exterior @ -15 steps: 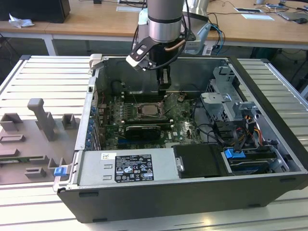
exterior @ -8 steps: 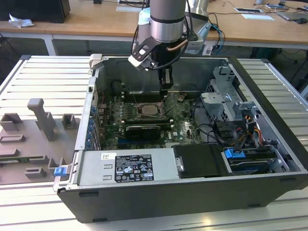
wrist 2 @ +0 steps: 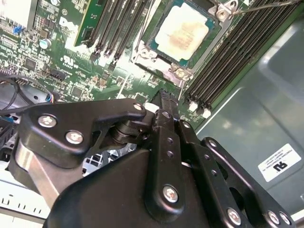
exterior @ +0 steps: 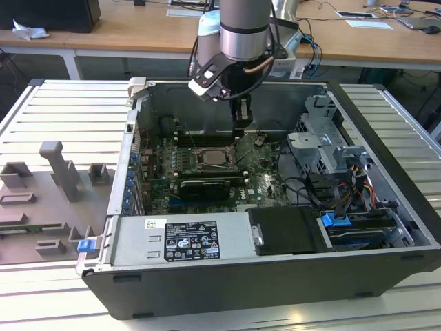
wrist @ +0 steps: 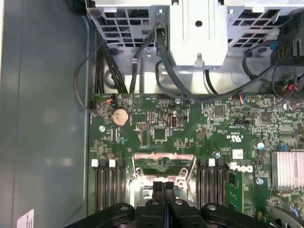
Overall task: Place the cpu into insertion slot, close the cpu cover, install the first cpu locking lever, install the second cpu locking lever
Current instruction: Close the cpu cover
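Observation:
The cpu (wrist 2: 183,29), a pale silver square chip, lies in the insertion slot (exterior: 213,157) on the green motherboard. In the first wrist view the cpu cover (wrist: 164,158), a silver frame with a cut-out centre, stands tilted up from the slot, with the board showing through its opening. My gripper (wrist: 164,186) has its black fingers pressed together, with nothing between them, just at the cover's near edge. I cannot tell if they touch it. In the exterior view the gripper (exterior: 240,124) hangs just behind the slot. A thin wire locking lever (wrist 2: 270,5) sticks out beside the slot.
The open computer case (exterior: 386,124) walls in the motherboard. Memory slots (wrist: 108,183) flank the socket on both sides. A metal drive cage (exterior: 324,148) and black cables (wrist: 142,66) lie at the exterior view's right. A black card (exterior: 203,187) sits in front of the slot.

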